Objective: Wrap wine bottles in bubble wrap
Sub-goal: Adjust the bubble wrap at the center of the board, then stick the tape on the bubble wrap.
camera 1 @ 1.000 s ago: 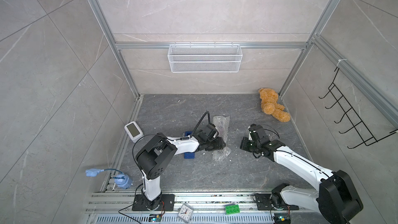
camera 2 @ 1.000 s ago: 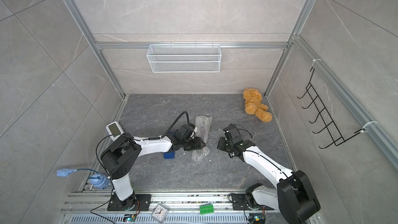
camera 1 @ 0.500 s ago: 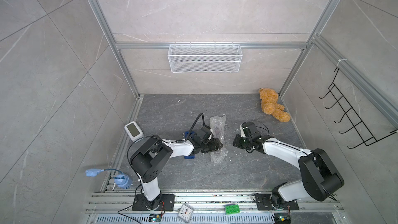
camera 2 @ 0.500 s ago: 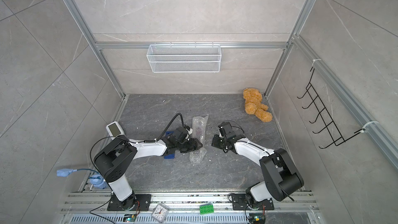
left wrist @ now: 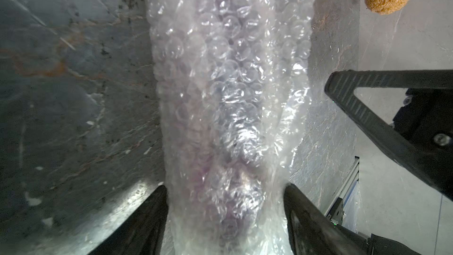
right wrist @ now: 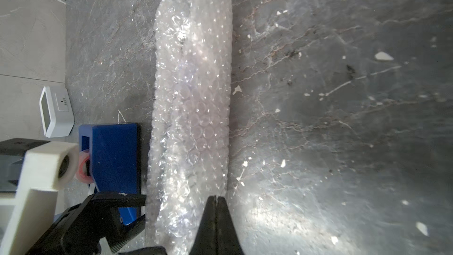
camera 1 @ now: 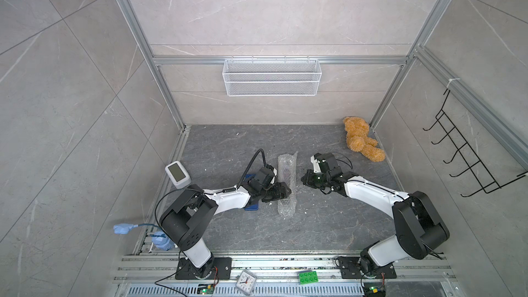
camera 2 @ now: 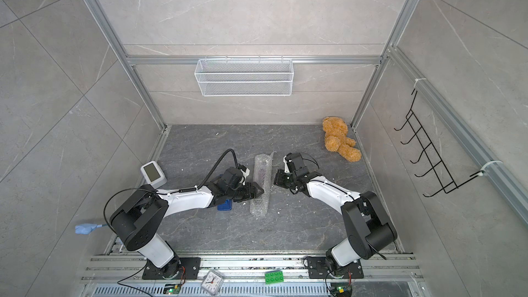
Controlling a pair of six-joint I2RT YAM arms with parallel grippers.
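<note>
The bubble wrap lies rolled into a long bundle on the dark floor, in the middle. Through it, in the left wrist view, a faint purple shape shows: the wine bottle. My left gripper reaches in from the bundle's left. It is open, and its fingers stand on either side of the roll, against the plastic. My right gripper is shut on nothing, with its tip at the bundle's right edge.
A blue tape dispenser sits under the left arm, close to the roll. A white display box stands at the left wall and a teddy bear lies in the back right corner. A wire basket hangs on the back wall.
My left gripper's jaws have spread wider around the roll. The right gripper has moved left, up to the bundle's right edge, staying shut.
</note>
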